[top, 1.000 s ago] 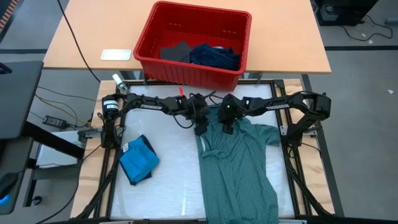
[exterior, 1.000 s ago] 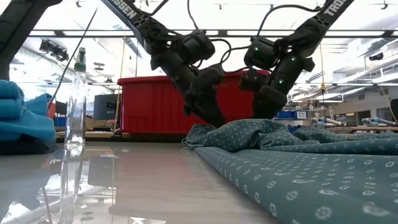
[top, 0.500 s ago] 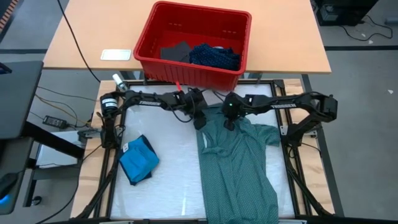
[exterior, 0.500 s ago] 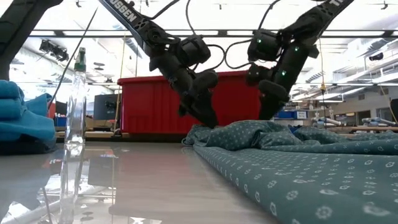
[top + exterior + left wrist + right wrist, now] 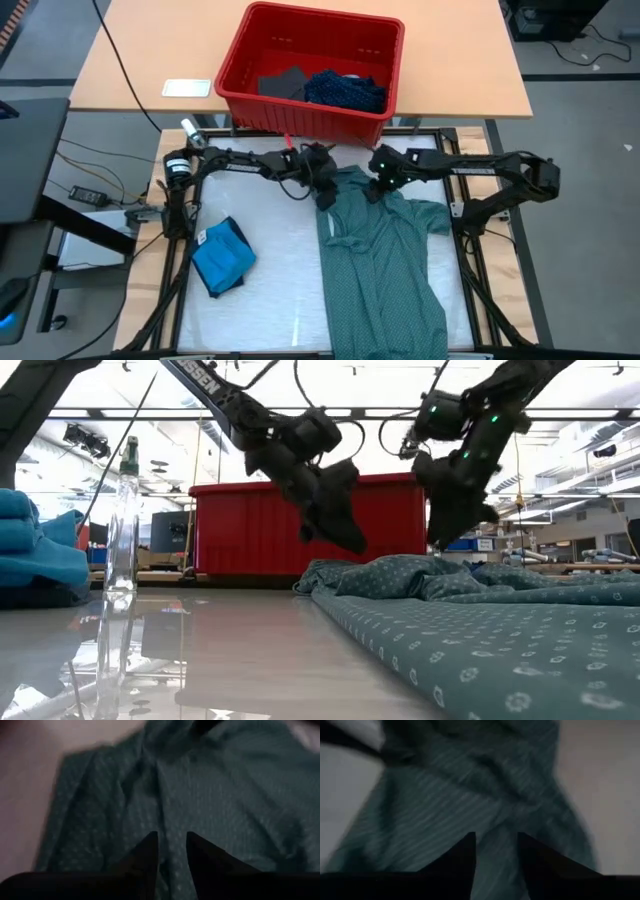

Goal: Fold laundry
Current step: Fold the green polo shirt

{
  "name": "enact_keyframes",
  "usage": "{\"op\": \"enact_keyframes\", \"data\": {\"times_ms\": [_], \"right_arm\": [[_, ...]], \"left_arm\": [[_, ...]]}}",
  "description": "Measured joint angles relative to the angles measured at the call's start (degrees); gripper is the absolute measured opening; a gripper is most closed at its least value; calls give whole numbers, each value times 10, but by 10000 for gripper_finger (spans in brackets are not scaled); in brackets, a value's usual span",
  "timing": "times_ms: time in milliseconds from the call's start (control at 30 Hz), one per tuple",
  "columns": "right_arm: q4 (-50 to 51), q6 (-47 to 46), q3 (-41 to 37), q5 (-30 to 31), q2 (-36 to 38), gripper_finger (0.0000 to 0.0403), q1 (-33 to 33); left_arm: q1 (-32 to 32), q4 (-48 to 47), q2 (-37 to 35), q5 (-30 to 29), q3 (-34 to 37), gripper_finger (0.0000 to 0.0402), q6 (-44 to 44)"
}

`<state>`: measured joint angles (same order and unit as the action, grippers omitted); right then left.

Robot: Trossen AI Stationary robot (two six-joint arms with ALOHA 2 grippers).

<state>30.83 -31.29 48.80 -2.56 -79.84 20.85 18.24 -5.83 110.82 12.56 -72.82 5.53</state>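
Grey-green shirt spread flat on table, collar end toward red bin (other garments inside). Left gripper and right gripper hover above collar, both spread with narrow gaps, gripping nothing

The worktop is a pale, glossy sheet inside a dark frame; on its right half a grey-green shirt lies spread lengthwise, its far end bunched and its near end running off the near edge; on the left, well apart from it, sits a folded bright blue garment. At the far left corner a clear bottle stands upright; beyond the far edge a tan table carries a red bin and a small white card.
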Motion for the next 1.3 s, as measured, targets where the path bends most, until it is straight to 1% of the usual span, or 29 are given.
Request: {"op": "enact_keyframes", "data": {"times_ms": [67,133,200,367,467,567,667,800,900,1000,1133,1233,1300], "right_arm": [[17,-34,-6,-25,16,159,-21],[23,-63,-19,-50,21,161,-52],[22,-94,-29,-61,21,158,-89],[15,-165,-37,-41,-1,145,-180],[5,-196,-37,-31,-21,138,-228],[-23,-210,-37,-33,-61,132,-258],[-84,-223,-37,-33,-110,128,-264],[-169,-259,-29,-36,-169,125,-245],[-188,-253,-11,-23,-196,125,-224],[-190,-226,7,-20,-198,124,-200],[-132,-216,7,11,-148,125,-194],[-28,-199,9,18,-98,125,-207],[48,-186,4,19,-78,125,-227]], "left_arm": [[5,-5,16,-11,0,105,0],[19,-34,30,-14,0,105,19],[38,-74,42,-14,0,105,42],[89,-135,49,-1,-3,104,52],[119,-141,43,-5,-3,104,43],[154,-151,36,-12,-1,104,37],[188,-176,28,-23,0,104,23],[217,-221,7,-28,2,104,-6],[227,-247,-21,-29,3,104,-22],[224,-268,-59,-27,3,104,-36],[201,-294,-118,-22,2,104,-36],[162,-310,-161,-12,1,104,-2],[113,-309,-186,-9,1,104,31]]}}
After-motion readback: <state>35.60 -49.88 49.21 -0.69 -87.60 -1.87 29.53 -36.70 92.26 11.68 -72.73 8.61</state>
